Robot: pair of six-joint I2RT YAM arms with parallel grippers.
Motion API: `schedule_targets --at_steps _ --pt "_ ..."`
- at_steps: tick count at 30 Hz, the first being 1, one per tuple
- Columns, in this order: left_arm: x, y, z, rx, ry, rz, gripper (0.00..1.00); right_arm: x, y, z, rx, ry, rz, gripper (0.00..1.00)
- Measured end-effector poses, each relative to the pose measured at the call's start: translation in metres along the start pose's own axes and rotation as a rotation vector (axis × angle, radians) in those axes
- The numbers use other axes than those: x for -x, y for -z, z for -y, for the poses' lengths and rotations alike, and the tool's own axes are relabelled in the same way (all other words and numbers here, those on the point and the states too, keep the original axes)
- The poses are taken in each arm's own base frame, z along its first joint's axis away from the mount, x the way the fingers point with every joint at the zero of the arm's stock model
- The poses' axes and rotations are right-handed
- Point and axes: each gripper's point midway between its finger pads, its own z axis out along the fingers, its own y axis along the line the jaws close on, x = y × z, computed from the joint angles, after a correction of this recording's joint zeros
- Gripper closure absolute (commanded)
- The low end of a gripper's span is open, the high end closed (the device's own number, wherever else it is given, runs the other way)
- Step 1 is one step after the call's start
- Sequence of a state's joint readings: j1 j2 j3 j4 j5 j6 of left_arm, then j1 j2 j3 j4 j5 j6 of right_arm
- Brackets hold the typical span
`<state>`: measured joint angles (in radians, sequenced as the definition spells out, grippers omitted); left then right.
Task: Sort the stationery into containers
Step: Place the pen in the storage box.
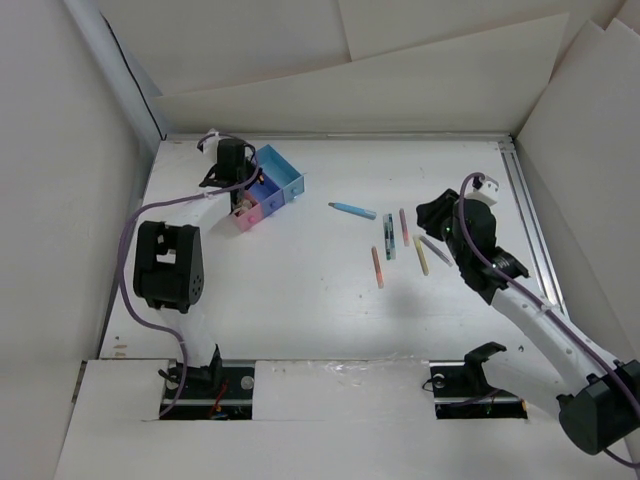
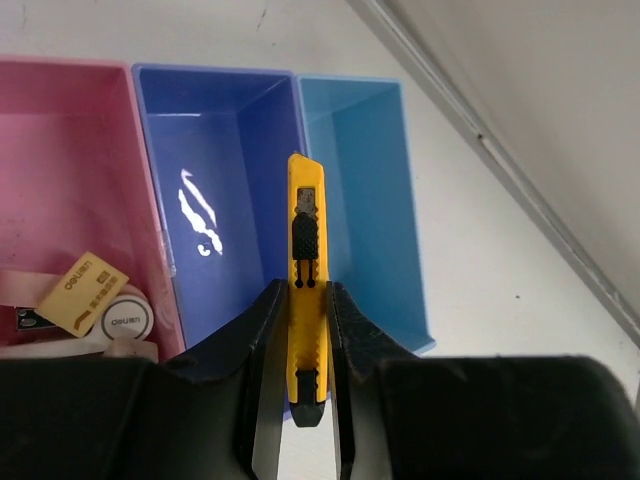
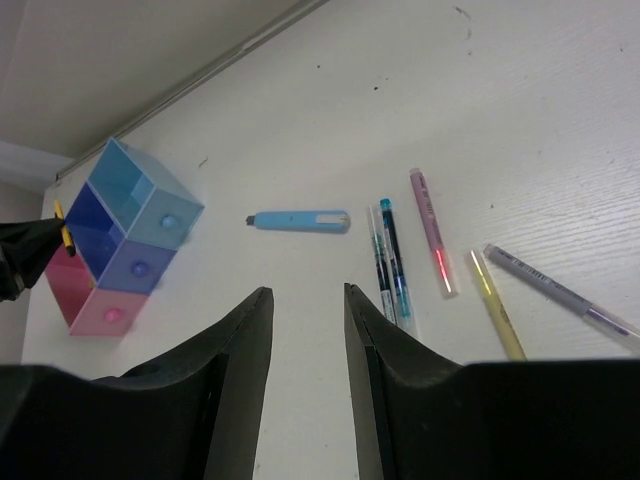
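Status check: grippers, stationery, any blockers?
Left gripper shut on yellow cutter, over the bins. Right gripper open, empty, above loose pens. Nothing visibly in the way.

Overhead on whole table (image 1: 320,310), left wrist close over bins (image 2: 352,200), right wrist views them afar

You see the containers (image 2: 215,72) in smooth, glossy plastic; the dark blue bin (image 2: 245,150) throws back a white glare. Over them, the yellow cutter (image 2: 306,320) is smooth plastic with a ribbed black slider. Away from the containers, the worktop (image 3: 560,150) is matt white, finely grained, and the pink pen (image 3: 430,230) shines.
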<state>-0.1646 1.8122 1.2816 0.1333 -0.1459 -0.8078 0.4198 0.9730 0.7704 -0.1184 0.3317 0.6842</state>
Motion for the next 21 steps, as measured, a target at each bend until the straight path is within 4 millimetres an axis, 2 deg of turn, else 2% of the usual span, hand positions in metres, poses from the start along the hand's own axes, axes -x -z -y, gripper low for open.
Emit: schedule_targets --at_steps 8,21 --pt "-0.008 -0.011 -0.016 0.064 -0.005 0.004 1.0 -0.002 -0.003 0.001 -0.004 0.006 -0.005 0.58" --pt "-0.017 -0.021 -0.037 0.136 -0.021 0.003 0.73 -0.01 -0.009 0.002 -0.011 0.023 -0.025 0.57"
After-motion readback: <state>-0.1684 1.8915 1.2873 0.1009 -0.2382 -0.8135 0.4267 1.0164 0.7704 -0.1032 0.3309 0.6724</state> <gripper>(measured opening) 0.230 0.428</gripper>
